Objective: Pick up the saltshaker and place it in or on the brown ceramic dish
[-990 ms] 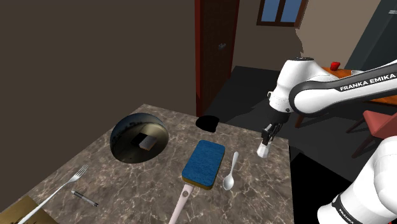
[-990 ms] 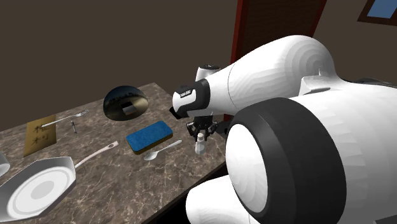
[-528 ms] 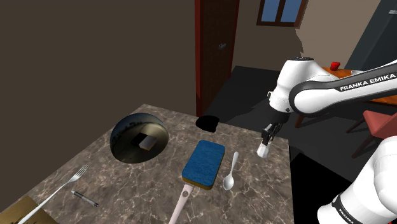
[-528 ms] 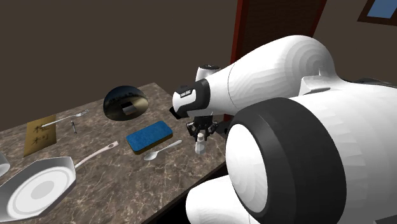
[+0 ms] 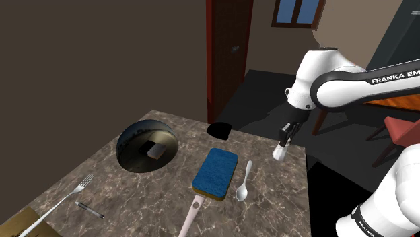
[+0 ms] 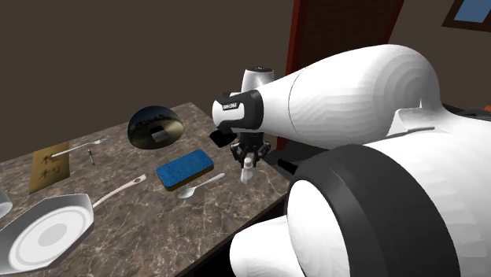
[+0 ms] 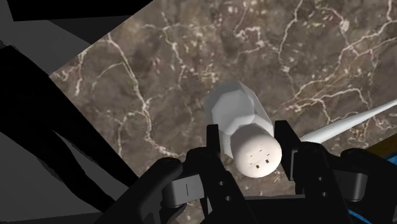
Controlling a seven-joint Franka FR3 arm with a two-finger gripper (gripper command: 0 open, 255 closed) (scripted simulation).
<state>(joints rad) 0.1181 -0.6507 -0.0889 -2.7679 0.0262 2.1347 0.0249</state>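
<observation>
Wrist view shows the gripper [image 7: 249,137] pinching the white saltshaker [image 7: 238,111] by its cap, tilted, above the marble table [image 7: 159,76] at the shoulder view's right edge, so a quick swing could slip it loose.

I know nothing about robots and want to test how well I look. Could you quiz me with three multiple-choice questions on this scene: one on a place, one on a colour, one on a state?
1. In the shoulder view, where does the white spoon lie?
A) on the floor
B) on the marble tabletop, just right of the blue rectangular pad
C) on a chair seat

2. What colour is the small faceted saltshaker?
A) red
B) white
C) green

3. How is the black two-finger gripper?
A) open, with nothing between its fingers
B) shut on the spoon
C) shut on the saltshaker

Answers:
1 B: the spoon lies beside the pad's right edge.
2 B: body and cap are both white.
3 C: in the wrist view both fingers clasp the shaker's sides.
</observation>
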